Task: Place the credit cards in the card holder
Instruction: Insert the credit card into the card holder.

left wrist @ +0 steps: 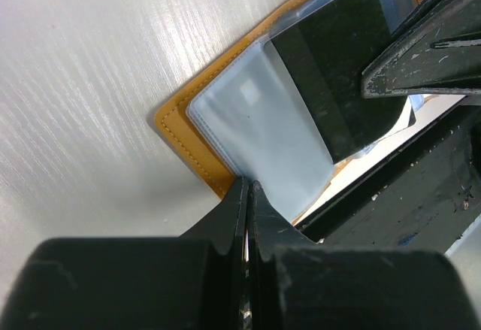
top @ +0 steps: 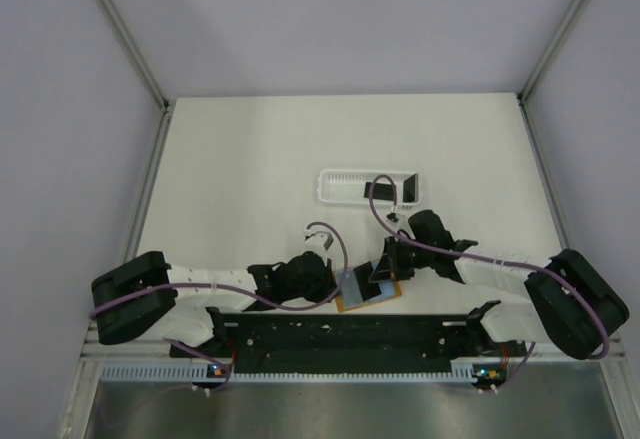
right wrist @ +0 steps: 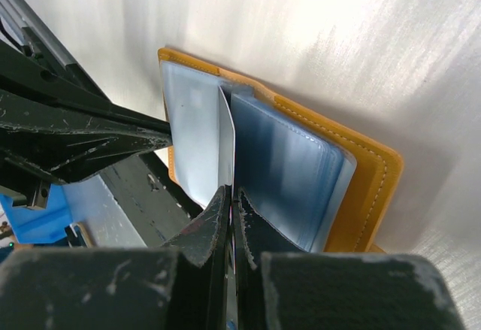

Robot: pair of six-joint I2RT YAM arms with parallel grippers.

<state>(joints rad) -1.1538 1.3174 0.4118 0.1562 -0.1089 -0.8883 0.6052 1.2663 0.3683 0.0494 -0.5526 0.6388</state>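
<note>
Bench: pale surface that fills the middle of the top view, with both arms reaching in from the bottom edge.
Card holder: orange-tan and lying open on the bench, low and centre in the top view, just above the dark rail between the arm bases. Its stitched cover is underneath and its clear blue-grey sleeves face up.
Left claw: fingers pressed together. Their tips meet at the lower edge of the holder's clear sleeves and appear to pinch one sleeve there. In the top view this claw sits at the holder's left side.
Right claw: fingers pressed together on a thin sheet seen edge-on, which stands upright between the sleeves in its own wrist view. In the top view this claw sits at the holder's upper right.
Credit card: black with a darker stripe, at the upper right of the left wrist view. One end lies under a clear sleeve and the other is in the right claw's tips.
Claws to each other: close together over the holder, tips pointing at each other from opposite sides.
White slotted tray: long, above centre in the top view, well apart from the holder.
Other dark cards: two of them stand in the right part of the tray, tilted.
</note>
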